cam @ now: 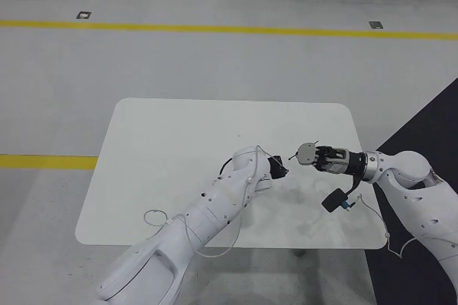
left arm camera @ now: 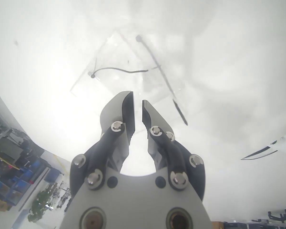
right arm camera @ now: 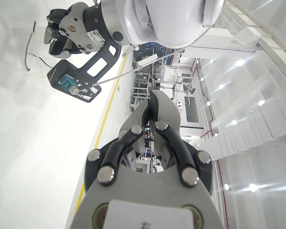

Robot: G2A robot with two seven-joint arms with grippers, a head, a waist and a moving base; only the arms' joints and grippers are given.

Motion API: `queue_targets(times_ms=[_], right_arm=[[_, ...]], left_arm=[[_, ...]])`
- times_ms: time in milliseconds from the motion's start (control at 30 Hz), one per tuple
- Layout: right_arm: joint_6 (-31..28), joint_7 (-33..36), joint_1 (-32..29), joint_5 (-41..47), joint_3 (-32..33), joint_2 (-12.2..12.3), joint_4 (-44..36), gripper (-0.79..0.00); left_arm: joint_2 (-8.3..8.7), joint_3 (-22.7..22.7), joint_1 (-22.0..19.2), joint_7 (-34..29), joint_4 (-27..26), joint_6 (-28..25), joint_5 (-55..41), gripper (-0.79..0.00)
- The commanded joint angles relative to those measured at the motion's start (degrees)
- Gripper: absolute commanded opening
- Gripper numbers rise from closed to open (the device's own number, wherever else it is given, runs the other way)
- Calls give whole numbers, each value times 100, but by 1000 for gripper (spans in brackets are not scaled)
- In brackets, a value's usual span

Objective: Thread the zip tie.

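A black zip tie [left arm camera: 157, 65] lies on a clear plate [left arm camera: 109, 55] on the white table [cam: 175, 168], its head end farthest from my left gripper. A thinner dark strand [left arm camera: 119, 69] with a small head lies beside it and nearly meets it. My left gripper [left arm camera: 138, 103] hovers just short of the plate's near edge, its fingers a narrow gap apart with nothing between them. From the right wrist, the left gripper [right arm camera: 47, 32] sits beside the tie [right arm camera: 28, 46] and plate [right arm camera: 20, 36]. My right gripper [right arm camera: 152, 98] is shut on a thin black zip tie, level, facing the left gripper [cam: 281, 169] at mid-table.
The two grippers nearly meet above the table's middle, the right gripper [cam: 298, 155] coming in from the right. A dark surface [cam: 443, 114] borders the table on the right. A loose white cable [cam: 156, 217] hangs by the left arm at the front edge.
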Motion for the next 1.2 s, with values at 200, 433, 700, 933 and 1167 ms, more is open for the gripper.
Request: queue_targets(times_ms=[200,433,700,933,1167], right_arm=[[0,0,0,0,0,0,0,-785],[0,0,0,0,0,0,0,-785],[0,0,0,0,0,0,0,-785],[0,0,0,0,0,0,0,-785],[0,0,0,0,0,0,0,-785]], left_arm=[[184,71,47,273,-212,-269,-67,-631],[267,93,62,269,-264,-265,-480,-622],[378,442,25,433,-380,-430,-786,-600],[526,600,-90,485,-690,-462,136,-616],[527,886,-34,903,-717,-899,766,-582]])
